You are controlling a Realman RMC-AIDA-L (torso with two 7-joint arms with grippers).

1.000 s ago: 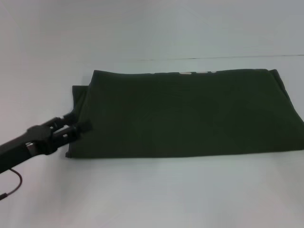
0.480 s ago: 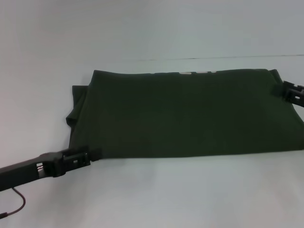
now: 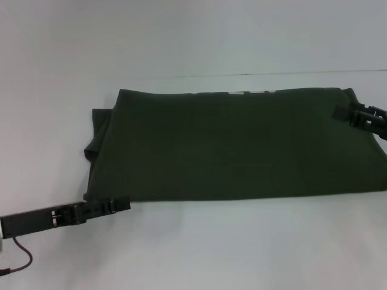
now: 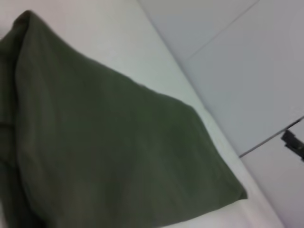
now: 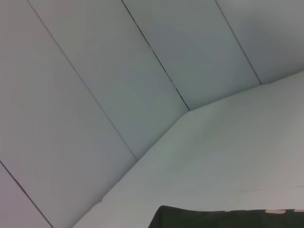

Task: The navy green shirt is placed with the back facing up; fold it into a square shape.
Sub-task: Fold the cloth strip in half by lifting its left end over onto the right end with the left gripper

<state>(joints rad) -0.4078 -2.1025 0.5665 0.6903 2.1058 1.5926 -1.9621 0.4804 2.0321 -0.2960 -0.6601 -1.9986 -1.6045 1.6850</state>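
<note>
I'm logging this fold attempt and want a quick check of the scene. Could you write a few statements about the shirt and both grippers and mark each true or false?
1. The navy green shirt lies as a wide, folded band on the table. True.
2. The left gripper is at the shirt's near left corner. True.
3. The right gripper is at the shirt's near right corner. False: it is at the far right corner.
4. The left gripper has lifted the shirt clear of the table. False: the shirt lies flat.
</note>
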